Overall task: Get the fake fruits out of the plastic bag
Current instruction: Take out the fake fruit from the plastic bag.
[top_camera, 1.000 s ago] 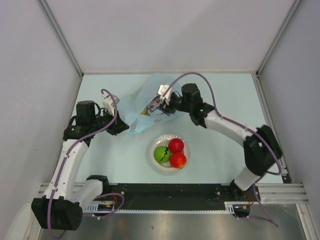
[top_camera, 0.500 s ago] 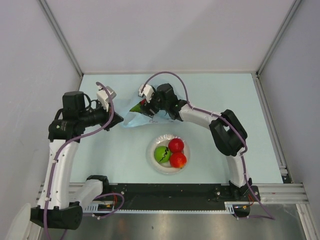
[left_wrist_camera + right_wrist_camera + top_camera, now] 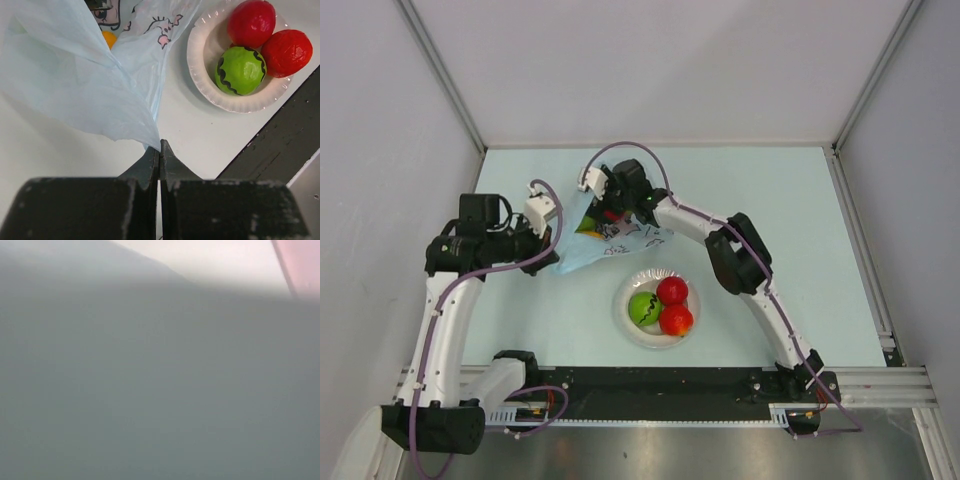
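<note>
Since the earlier frame the right gripper (image 3: 608, 207) has pushed into the plastic bag (image 3: 605, 250), lying just beyond the plate (image 3: 623, 318); its jaw width cannot be told. Left of the plate, the left gripper (image 3: 160, 147) pinches the bag's edge, probably anchoring it.

Left arm (image 3: 440, 330), right arm (image 3: 780, 325): white link shells, black joint housings, purple cable (image 3: 620, 145) looping along each. White camera block (image 3: 542, 210) at wrist. Left gripper (image 3: 159, 150) fingers (image 3: 145, 167) black, wedge-shaped, scuffed pale.
</note>
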